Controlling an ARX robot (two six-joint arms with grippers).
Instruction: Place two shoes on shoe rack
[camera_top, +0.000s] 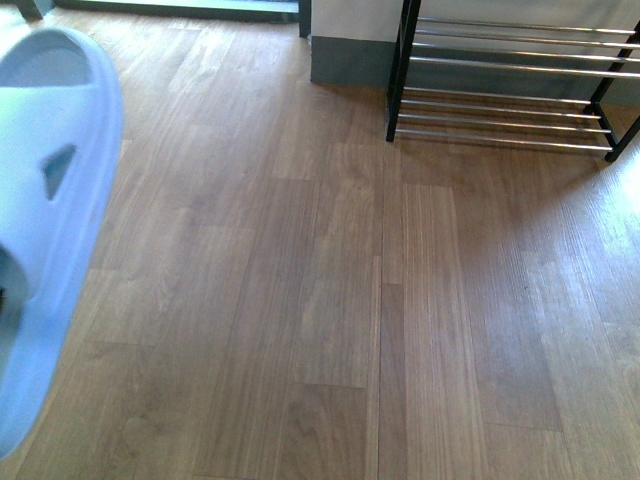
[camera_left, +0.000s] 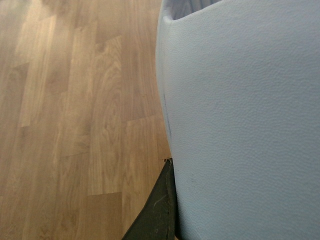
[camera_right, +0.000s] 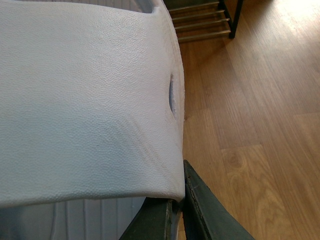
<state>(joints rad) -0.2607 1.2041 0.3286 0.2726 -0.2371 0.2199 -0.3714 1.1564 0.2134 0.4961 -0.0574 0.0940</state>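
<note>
Two pale foam slippers are recorded, both judged clear of the floor and short of the shoe rack at its far right edge. The right slipper is pinched at its wall by the right gripper. Whether the left gripper is closed beside the left slipper cannot be told. The foam is judged light and pliable, so rim holds are advised.

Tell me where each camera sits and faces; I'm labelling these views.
Front: on the body, looking down across the floor to the rack; a pale shoe looms left, no arm.
Left wrist: on the left arm, facing a shoe and floor; one dark finger shows.
Right wrist: on the right arm, facing a shoe, floor, rack; the hand shows.
Shared: front and right wrist both see the rack.
</note>
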